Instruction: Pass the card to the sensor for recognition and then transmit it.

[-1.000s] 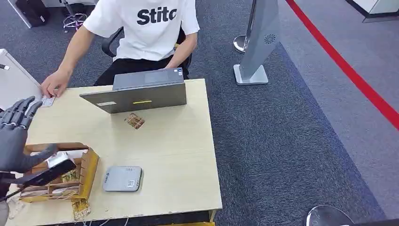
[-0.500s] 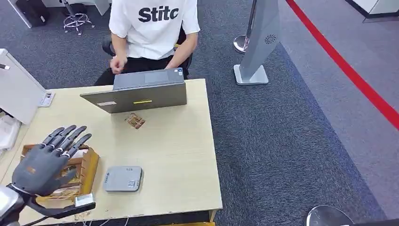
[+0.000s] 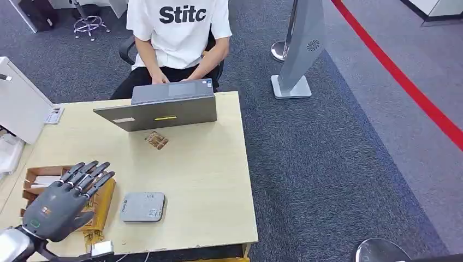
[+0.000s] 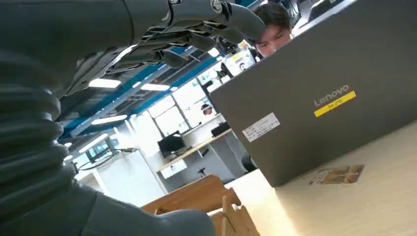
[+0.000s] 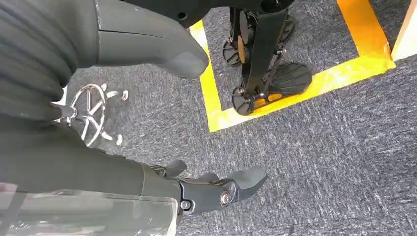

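1. My left robot hand (image 3: pixel 63 202) hovers over the near left corner of the pale wooden table (image 3: pixel 207 180), its fingers stretched out and spread, gripping nothing that I can see.
2. Under it sits a shallow brown cardboard box (image 3: pixel 104 191) with dividers and cards inside; the robot hand covers most of the box from my head view, so I cannot tell which card is which.
3. A small white object (image 3: pixel 102 249) shows at the near edge of the table, just below the left robot hand; I cannot tell whether it is a card.
4. The flat grey square card sensor (image 3: pixel 142 207) lies just beside the box, near the near edge of the table.
5. One small brown patterned card (image 3: pixel 156 140) lies alone towards the far edge, just in front of the laptop and well apart from the sensor.
6. A grey open laptop (image 3: pixel 164 106) stands along the far edge with its lid back facing me; a person in a white printed T-shirt (image 3: pixel 177 33) sits behind it with hands at the keyboard.
7. A white boxy unit (image 3: pixel 19 101) stands off the far left corner of the table.
8. My right robot hand (image 5: pixel 216 189) hangs over dark grey carpet (image 5: pixel 319 147) with yellow floor tape (image 5: pixel 295 93), fingers loosely extended, holding nothing.
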You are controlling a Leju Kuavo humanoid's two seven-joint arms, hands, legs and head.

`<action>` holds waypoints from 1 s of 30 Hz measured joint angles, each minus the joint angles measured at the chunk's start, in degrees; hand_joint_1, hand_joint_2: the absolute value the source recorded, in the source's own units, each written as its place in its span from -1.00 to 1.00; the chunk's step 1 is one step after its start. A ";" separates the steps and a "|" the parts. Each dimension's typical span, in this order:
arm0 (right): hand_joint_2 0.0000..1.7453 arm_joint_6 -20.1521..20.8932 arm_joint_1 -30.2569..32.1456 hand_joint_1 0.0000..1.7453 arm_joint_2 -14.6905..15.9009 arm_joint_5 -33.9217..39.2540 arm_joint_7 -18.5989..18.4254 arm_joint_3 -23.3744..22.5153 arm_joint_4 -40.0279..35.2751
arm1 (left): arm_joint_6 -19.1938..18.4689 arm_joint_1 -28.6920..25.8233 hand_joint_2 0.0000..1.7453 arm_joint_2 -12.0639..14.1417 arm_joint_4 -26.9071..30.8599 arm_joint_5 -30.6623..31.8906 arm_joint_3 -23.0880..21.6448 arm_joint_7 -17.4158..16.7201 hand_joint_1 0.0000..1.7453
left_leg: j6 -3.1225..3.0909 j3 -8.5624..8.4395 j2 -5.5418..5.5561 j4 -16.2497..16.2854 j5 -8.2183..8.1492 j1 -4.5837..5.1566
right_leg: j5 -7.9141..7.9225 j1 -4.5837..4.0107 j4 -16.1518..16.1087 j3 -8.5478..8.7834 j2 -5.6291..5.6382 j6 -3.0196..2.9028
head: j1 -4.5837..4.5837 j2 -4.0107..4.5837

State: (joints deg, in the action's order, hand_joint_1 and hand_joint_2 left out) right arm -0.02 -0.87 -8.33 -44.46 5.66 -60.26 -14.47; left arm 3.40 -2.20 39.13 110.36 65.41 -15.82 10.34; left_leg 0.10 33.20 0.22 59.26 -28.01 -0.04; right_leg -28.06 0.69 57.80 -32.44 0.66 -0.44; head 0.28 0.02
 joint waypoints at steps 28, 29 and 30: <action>1.00 -0.55 0.04 -1.00 -0.39 -1.09 0.00 -3.19 -0.17 | 8.46 -12.75 1.00 -7.22 -4.77 6.17 -2.73 -11.18 -1.00 | -0.02 0.01 0.00 -0.01 -0.04 0.00 | -0.02 0.00 -0.02 0.00 0.01 0.00 | -0.02 0.00; 1.00 -0.55 0.06 -1.00 -0.44 -1.07 0.00 -3.50 -0.24 | 8.81 -13.61 1.00 -6.91 -4.77 5.86 -2.73 -12.01 -1.00 | -0.02 0.01 0.00 -0.01 -0.04 0.00 | -0.02 0.00 -0.02 -0.01 0.01 0.00 | -0.02 0.00; 1.00 -0.48 0.11 -1.00 -0.48 -1.07 0.00 -3.80 -0.30 | 9.12 -14.40 1.00 -6.58 -4.68 5.62 -2.73 -12.59 -1.00 | -0.03 0.01 0.00 -0.01 -0.04 0.00 | -0.02 0.00 -0.02 -0.01 0.00 0.01 | -0.02 0.00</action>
State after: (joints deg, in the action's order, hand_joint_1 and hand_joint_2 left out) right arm -0.50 -0.76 -8.81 -45.53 5.66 -64.06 -14.77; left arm 12.52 -16.60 32.55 105.68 71.04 -18.56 -2.25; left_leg 0.07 33.21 0.22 59.25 -28.05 -0.04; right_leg -28.08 0.70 57.78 -32.45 0.66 -0.44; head 0.26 0.02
